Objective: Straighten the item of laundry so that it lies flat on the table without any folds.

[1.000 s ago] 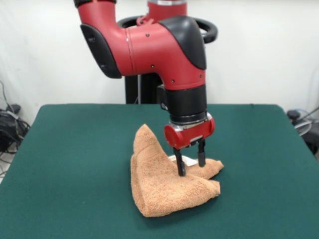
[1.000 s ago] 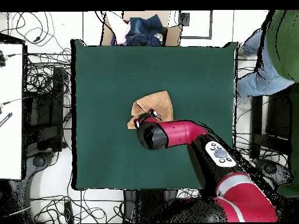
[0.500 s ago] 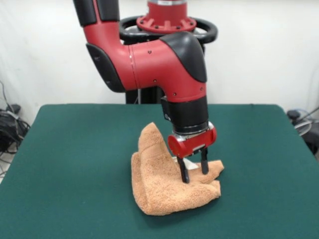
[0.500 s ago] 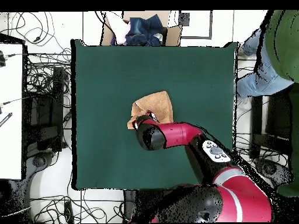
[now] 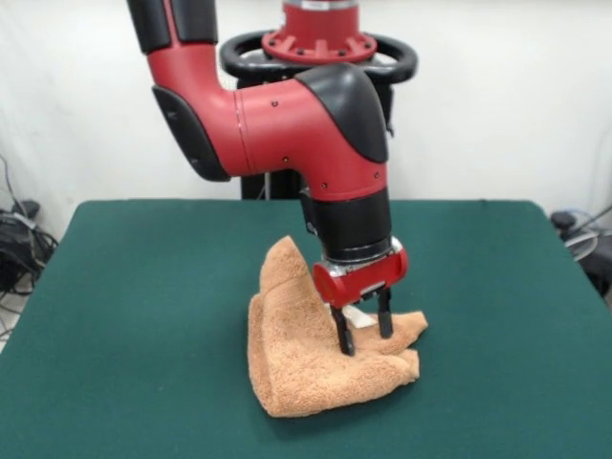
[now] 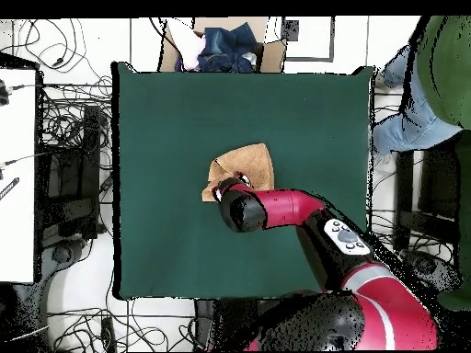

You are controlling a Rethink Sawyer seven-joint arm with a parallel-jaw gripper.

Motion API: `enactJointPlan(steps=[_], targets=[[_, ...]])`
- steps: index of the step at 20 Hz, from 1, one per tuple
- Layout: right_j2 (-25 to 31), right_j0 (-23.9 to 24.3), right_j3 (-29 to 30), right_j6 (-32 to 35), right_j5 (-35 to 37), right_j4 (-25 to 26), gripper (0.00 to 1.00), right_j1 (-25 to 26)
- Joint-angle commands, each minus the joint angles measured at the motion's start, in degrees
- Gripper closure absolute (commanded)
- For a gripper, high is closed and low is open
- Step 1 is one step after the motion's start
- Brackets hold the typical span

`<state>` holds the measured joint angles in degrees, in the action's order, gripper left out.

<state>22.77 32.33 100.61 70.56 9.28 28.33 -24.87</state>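
Note:
The item of laundry [image 5: 296, 368] is a light orange-tan terry towel, bunched and folded in a heap at the middle of the dark green table [image 5: 134, 296]. One fold stands up at its far left. A small white tag shows between the folds. My gripper [image 5: 364, 333] points straight down, open, with its two black fingers [image 5: 343, 337] pressed onto the towel's right part, on either side of the tag. In the overhead view the towel [image 6: 254, 165] lies mid-table [image 6: 166, 110]. There the arm [image 6: 276, 210] covers the gripper.
The robot's pedestal [image 5: 320, 43] stands behind the table's far edge. In the overhead view a box of clothes [image 6: 225, 46] sits beyond the table's top edge. A person [image 6: 432, 83] stands at the right. Cables lie at the left.
The gripper has dropped slightly onto the towel. The arm's upper links have come down a little. The towel stays bunched.

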Motion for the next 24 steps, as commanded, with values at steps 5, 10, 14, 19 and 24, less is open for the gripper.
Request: enactJointPlan(steps=[5, 10, 14, 19, 24], targets=[[6.41, 2.75, -10.24, -1.77, 13.36, -1.77, 0.00, 2.98], [8.43, 4.57, -12.38, -3.63, 14.83, -0.34, 0.00, 5.32], [10.00, 5.73, -13.82, -4.48, 15.94, 0.64, 0.00, 6.52], [10.83, 6.60, -14.51, -4.60, 16.92, 1.53, 0.00, 6.62], [11.40, 7.33, -14.39, -4.04, 17.01, 2.07, 0.00, 6.45]])
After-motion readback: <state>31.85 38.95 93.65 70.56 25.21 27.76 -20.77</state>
